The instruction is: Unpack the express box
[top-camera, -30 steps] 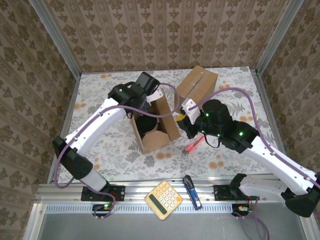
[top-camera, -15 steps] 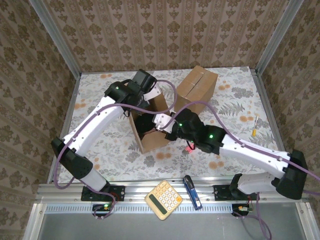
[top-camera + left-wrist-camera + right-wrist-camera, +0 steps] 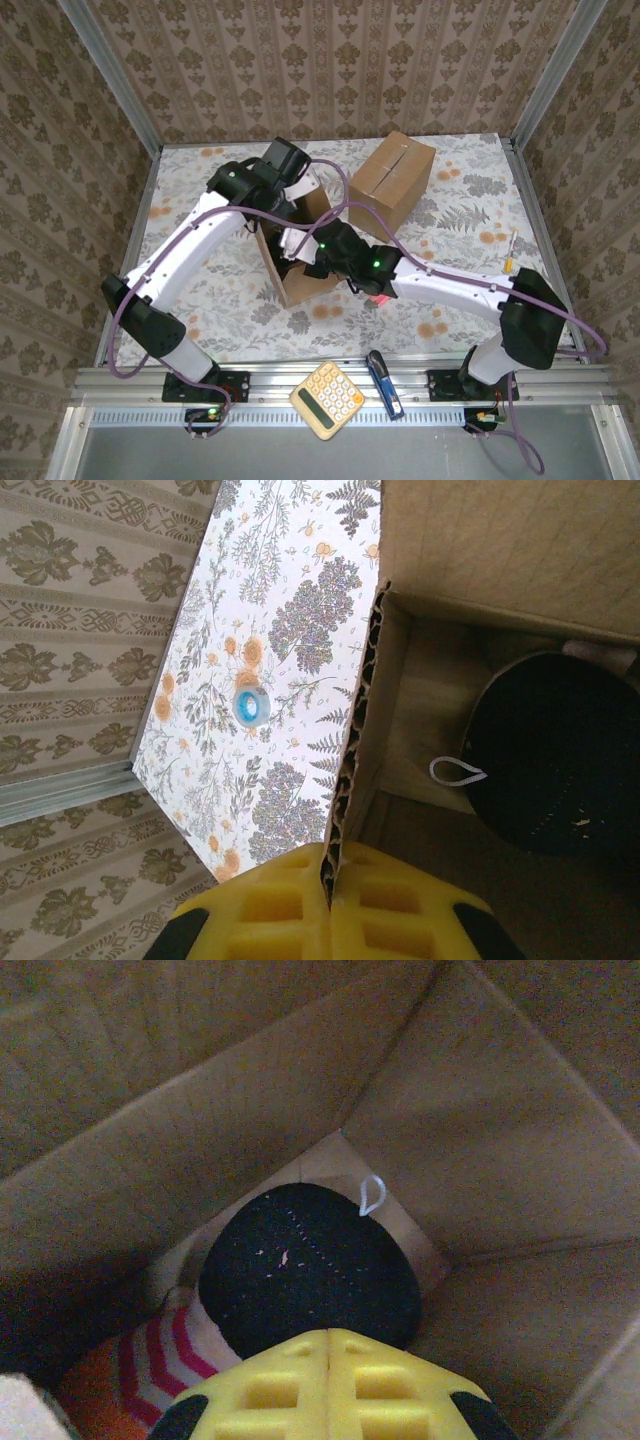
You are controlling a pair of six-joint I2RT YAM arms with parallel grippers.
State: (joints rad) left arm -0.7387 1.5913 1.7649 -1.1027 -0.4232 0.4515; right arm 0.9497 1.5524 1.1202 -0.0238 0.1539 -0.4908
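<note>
— Where's the express box (image 3: 315, 282)?
— Centre of my overhead frame, open on top. My left gripper (image 3: 328, 875) has its yellow pads clamped on the corrugated wall.
— And the right?
— My right gripper (image 3: 328, 1350) is down inside, pads pressed together on nothing, above a black round item (image 3: 310, 1260). That wrist camera adds a red-striped thing (image 3: 165, 1360) at lower left. The left wrist camera gives a blue disc (image 3: 251, 706) outside the box on the table (image 3: 290, 630).

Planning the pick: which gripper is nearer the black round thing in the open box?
Right. The right gripper is inside the open box, just above the black round thing; the left gripper is clamped on the box's wall edge, beside it.
</note>
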